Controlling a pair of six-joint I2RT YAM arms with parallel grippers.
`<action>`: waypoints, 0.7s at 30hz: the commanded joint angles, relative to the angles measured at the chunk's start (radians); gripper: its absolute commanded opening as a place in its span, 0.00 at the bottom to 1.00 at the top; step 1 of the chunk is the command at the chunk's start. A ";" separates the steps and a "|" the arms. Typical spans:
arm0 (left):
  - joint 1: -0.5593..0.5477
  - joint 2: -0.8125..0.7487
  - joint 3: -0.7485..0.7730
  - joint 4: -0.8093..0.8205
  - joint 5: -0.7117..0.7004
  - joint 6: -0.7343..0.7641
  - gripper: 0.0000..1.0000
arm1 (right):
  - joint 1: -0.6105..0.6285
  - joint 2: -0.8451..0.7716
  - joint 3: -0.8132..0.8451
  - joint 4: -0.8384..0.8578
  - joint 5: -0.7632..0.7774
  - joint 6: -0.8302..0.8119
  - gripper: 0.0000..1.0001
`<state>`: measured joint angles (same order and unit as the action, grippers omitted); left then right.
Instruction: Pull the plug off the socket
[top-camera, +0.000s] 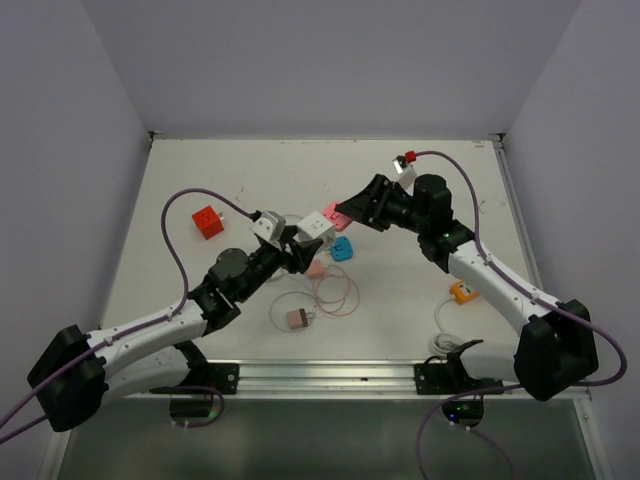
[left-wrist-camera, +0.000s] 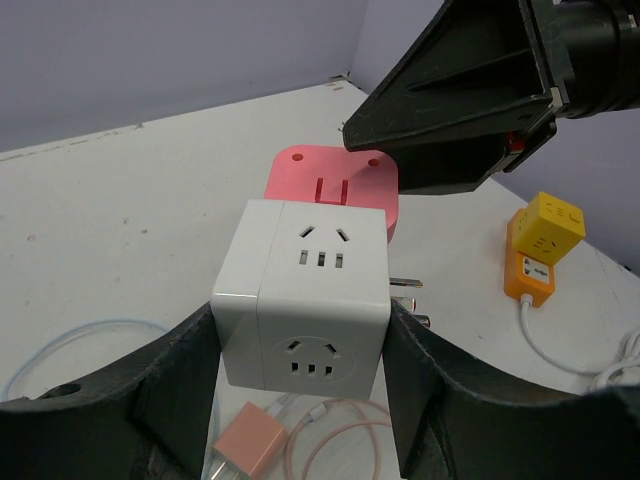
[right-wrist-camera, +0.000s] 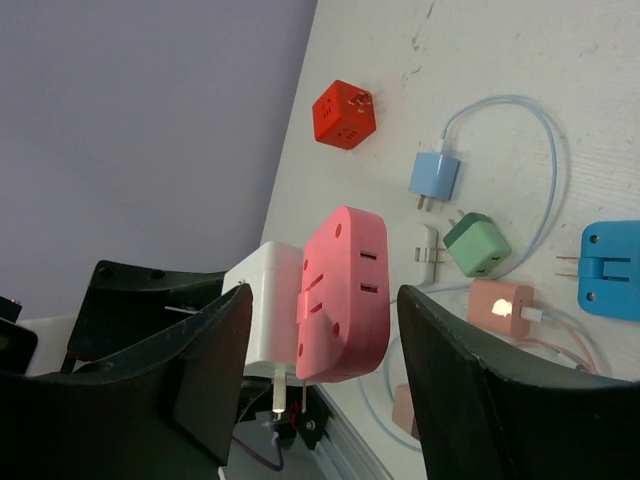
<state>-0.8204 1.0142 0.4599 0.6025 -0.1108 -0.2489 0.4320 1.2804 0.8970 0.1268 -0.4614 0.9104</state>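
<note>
Top: white socket (top-camera: 312, 228) aloft between my arms, pink plug (top-camera: 338, 213) on the side facing my right arm. Left wrist: my left jaws clamped on the socket. Right wrist: my right jaws apart, straddling the plug.

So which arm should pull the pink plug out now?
Right. The right hand sits open on either side of the pink plug, ready to close and pull, while the left hand is shut on the white socket cube, bracing it.
</note>
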 joint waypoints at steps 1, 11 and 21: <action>0.001 -0.035 -0.001 0.105 -0.013 0.011 0.00 | 0.005 -0.010 0.030 0.020 -0.043 -0.002 0.64; 0.001 -0.025 -0.021 0.210 0.019 0.014 0.00 | 0.005 0.028 0.020 0.096 -0.112 0.042 0.44; 0.001 -0.121 -0.124 0.255 -0.036 0.005 0.00 | -0.006 -0.006 0.003 0.063 -0.063 0.041 0.00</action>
<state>-0.8211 0.9657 0.3672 0.7315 -0.0952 -0.2436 0.4477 1.3079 0.8963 0.1699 -0.5480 0.9615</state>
